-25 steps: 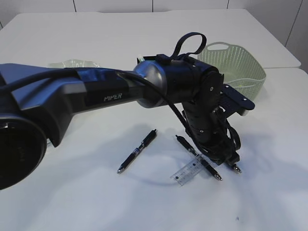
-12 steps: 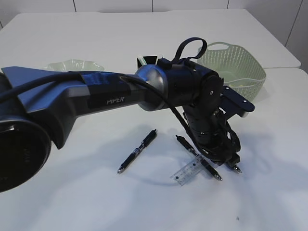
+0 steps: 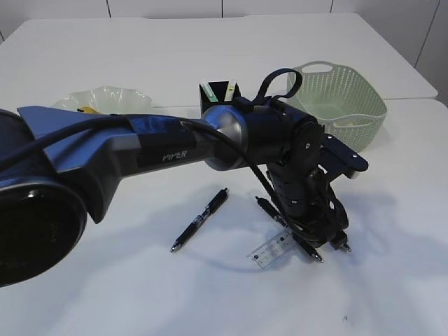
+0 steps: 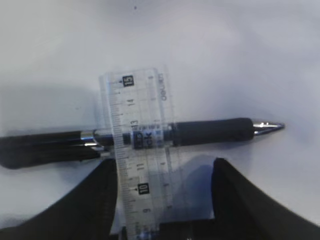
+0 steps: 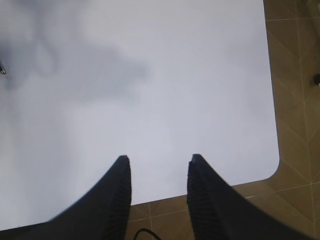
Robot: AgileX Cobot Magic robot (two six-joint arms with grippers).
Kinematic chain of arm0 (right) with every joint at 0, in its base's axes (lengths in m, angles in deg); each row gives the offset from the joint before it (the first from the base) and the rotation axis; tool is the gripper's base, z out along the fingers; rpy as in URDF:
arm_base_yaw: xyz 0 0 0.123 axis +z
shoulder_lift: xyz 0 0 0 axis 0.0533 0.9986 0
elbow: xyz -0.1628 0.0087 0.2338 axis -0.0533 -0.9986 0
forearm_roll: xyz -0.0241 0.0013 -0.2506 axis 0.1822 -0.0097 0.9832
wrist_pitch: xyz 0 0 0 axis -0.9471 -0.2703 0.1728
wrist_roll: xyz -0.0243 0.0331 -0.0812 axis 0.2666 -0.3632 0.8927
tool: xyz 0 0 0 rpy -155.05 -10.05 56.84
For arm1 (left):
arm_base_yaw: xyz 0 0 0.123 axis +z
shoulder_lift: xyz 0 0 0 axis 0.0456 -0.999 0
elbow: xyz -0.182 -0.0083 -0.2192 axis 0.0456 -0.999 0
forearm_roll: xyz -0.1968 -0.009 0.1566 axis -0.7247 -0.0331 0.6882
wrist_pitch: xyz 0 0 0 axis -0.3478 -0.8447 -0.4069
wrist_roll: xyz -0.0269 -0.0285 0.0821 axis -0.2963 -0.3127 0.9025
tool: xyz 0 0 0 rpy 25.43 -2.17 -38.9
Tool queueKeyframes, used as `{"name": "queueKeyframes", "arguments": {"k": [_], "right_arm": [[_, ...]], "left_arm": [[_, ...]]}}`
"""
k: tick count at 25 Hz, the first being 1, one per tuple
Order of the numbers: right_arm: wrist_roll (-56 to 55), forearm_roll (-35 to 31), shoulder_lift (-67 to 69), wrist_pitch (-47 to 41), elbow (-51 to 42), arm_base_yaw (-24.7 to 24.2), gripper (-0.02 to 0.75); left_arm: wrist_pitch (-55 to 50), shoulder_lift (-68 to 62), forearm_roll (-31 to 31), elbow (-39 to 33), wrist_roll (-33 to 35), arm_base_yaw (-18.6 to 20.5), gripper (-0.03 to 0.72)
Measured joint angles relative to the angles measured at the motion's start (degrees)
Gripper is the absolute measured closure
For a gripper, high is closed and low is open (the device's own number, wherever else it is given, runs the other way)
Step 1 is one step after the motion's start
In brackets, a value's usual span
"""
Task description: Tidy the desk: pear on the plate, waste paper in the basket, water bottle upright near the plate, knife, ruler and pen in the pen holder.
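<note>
Lower than a second ago, the left arm's elbow has dropped enough to uncover the pen holder (image 3: 219, 96) and more of the plate (image 3: 105, 98) behind it, while the left gripper (image 3: 334, 240) has crept a little nearer the ruler.

Lying flat on the white table (image 3: 140, 294), the clear ruler (image 4: 142, 150) rests across a black pen (image 4: 210, 131), the two crossing at right angles in the left wrist view. The left gripper's fingers (image 4: 240, 200) stand spread, one on each side of the ruler's near end, pinching nothing; whether they touch the ruler cannot be told, since its lower end runs out of frame. Numbers 9 to 15 read along the ruler's scale, with "DELI" printed at its far corner. The pen's label under the ruler is too blurred to read, and its clip end is dark and indistinct.

A second black pen (image 3: 200, 219) lies apart to the left in the exterior view. The arm, marked "PIPER", hides much of the table's middle. Something yellow shows on the plate, mostly hidden. The green basket (image 3: 343, 98) sits at the back right, its contents hard to make out.

The right gripper (image 5: 156, 167) hangs with fingers spread and empty over the table's corner, brown floor (image 5: 295, 100) beyond.
</note>
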Motion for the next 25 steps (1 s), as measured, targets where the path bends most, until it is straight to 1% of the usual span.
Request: {"name": "queueKeyframes", "arguments": {"k": [6, 8, 13, 14, 25], "right_arm": [[0.00, 0.00, 0.00, 0.04, 0.00, 0.00, 0.424], [0.00, 0.00, 0.00, 0.04, 0.00, 0.00, 0.424], [0.00, 0.00, 0.00, 0.13, 0.00, 0.00, 0.424], [0.00, 0.00, 0.00, 0.17, 0.00, 0.00, 0.424], [-0.04, 0.00, 0.00, 0.51, 0.00, 0.00, 0.424]], "left_arm": [[0.96, -0.13, 0.00, 0.04, 0.00, 0.00, 0.265], [1.09, -0.13, 0.00, 0.04, 0.00, 0.00, 0.281], [1.41, -0.13, 0.00, 0.04, -0.02, 0.00, 0.403], [1.41, -0.13, 0.00, 0.04, -0.02, 0.00, 0.416], [1.52, -0.13, 0.00, 0.04, -0.02, 0.00, 0.419]]}}
